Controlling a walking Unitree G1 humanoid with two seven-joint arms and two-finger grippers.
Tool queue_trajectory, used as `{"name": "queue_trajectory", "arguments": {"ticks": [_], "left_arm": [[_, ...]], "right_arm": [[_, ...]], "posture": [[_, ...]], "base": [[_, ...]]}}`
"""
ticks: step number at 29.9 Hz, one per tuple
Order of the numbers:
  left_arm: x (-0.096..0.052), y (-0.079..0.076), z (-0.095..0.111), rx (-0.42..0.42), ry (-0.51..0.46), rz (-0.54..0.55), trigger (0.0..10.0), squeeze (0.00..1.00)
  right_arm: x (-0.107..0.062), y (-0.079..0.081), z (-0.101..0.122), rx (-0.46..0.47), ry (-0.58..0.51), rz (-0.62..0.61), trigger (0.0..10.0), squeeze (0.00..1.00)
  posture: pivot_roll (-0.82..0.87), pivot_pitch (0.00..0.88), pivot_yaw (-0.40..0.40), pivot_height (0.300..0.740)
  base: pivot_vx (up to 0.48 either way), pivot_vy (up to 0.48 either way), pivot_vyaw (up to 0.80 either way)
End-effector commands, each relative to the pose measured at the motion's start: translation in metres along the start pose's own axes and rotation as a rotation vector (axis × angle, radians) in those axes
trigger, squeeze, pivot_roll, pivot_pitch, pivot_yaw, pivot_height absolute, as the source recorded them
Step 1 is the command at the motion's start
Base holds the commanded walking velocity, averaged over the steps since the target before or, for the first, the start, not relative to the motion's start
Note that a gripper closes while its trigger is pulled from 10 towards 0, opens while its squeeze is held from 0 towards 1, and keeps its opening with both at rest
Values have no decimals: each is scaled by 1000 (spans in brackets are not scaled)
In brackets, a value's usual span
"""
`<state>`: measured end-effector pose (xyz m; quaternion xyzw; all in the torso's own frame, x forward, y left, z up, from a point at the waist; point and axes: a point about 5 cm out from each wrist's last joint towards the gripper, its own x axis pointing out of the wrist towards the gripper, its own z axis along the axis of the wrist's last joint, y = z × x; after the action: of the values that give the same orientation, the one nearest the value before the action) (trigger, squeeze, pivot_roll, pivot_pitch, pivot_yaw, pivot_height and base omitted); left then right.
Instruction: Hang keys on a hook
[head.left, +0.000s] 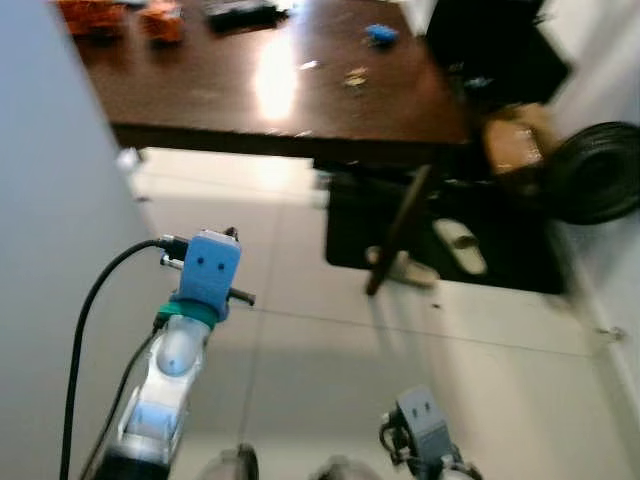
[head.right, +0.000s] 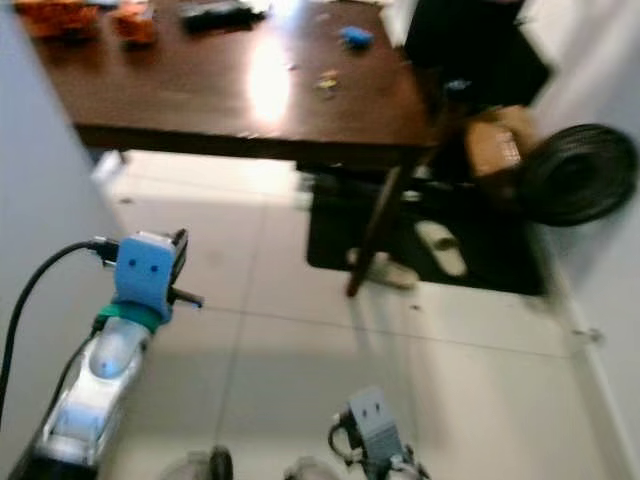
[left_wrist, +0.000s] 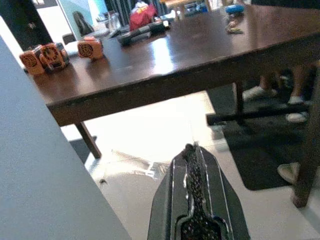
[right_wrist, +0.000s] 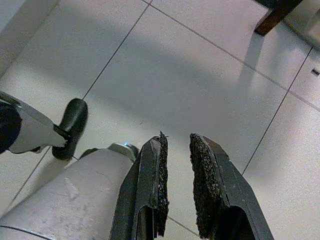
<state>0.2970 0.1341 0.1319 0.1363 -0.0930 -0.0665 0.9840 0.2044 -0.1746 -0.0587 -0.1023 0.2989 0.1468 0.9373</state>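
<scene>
The small keys (head.left: 354, 76) lie near the middle of the dark table (head.left: 200, 100). They look light, jingly; take the ring. Left gripper (left_wrist: 196, 175) is closed, empty; right gripper (right_wrist: 176, 165) slightly parted, empty.

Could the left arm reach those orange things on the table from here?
Probably not yet. The left gripper, fingers shut, points at the table, but open floor lies between, and the orange things sit at the far corner. Nothing blocks the way; the robot would likely need to step closer.

Dark wooden table (head.left: 250, 90), pale tiles (head.left: 300, 370) (glossy)
</scene>
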Motion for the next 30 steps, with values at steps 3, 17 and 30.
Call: {"name": "queue_trajectory", "arguments": {"ticks": [3, 17, 30], "left_arm": [[-1, -7, -4, 7, 11, -27, 10000, 0], [-4, -7, -17, 20, 62, -33, 10000, 0], [-29, -7, -73, 71, 297, -84, 10000, 0]], "right_arm": [[-6, 1, -14, 30, 47, -11, 10000, 0], [-7, 2, -18, 40, 67, -13, 10000, 0], [-8, 5, -24, 31, 105, -2, 10000, 0]], "posture": [[-95, 102, -60, 740], [-93, 103, -57, 740], [-87, 106, -57, 740]], "base": [[0, 0, 0], [0, 0, 0], [0, 0, 0]]}}
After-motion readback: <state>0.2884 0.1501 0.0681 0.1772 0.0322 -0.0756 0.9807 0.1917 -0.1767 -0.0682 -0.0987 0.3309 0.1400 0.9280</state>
